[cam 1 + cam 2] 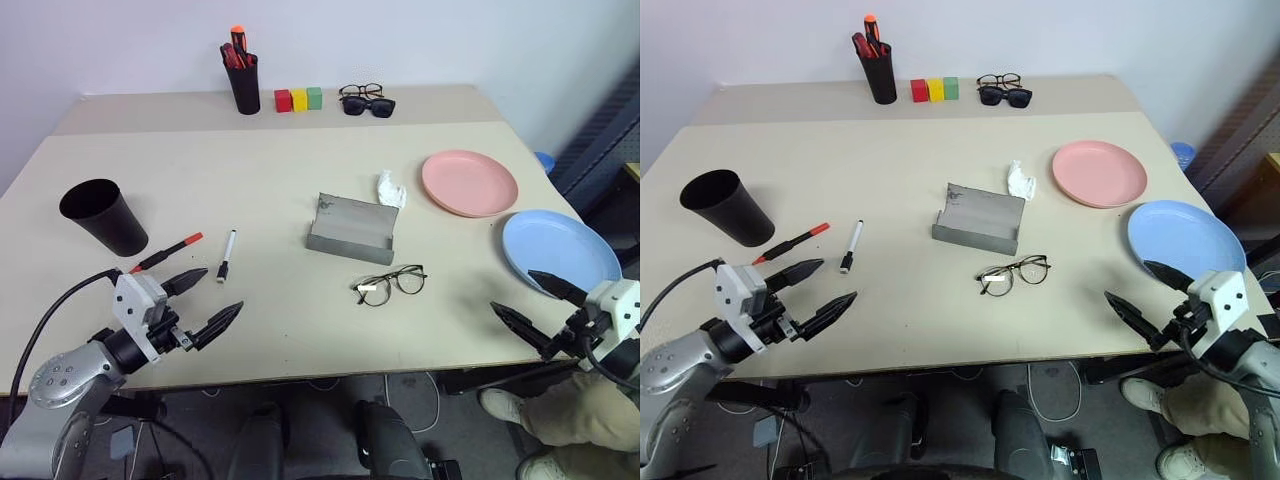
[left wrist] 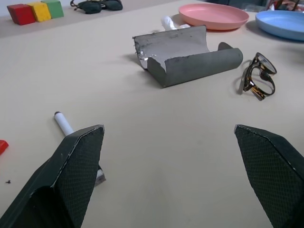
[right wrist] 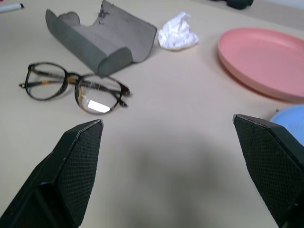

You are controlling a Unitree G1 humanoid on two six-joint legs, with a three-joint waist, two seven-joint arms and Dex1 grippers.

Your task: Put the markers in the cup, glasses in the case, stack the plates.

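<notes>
The wide black cup (image 1: 103, 215) stands at the table's left. Beside it lie the red-capped black marker (image 1: 165, 253) and the white marker (image 1: 227, 255). My left gripper (image 1: 222, 290) hovers open just in front of them, holding nothing. The grey case (image 1: 351, 229) lies open mid-table, with the wire-framed glasses (image 1: 391, 284) folded up just in front of it. The pink plate (image 1: 469, 182) and the blue plate (image 1: 560, 250) sit apart at the right. My right gripper (image 1: 512, 290) is open and empty by the blue plate's near edge.
At the back stand a black pen-holder (image 1: 242, 80) with red pens, three coloured blocks (image 1: 298, 99), black sunglasses (image 1: 368, 105) and other spectacles (image 1: 360, 90). A crumpled white tissue (image 1: 391, 189) lies behind the case. A person's leg (image 1: 560, 420) is at the front right corner.
</notes>
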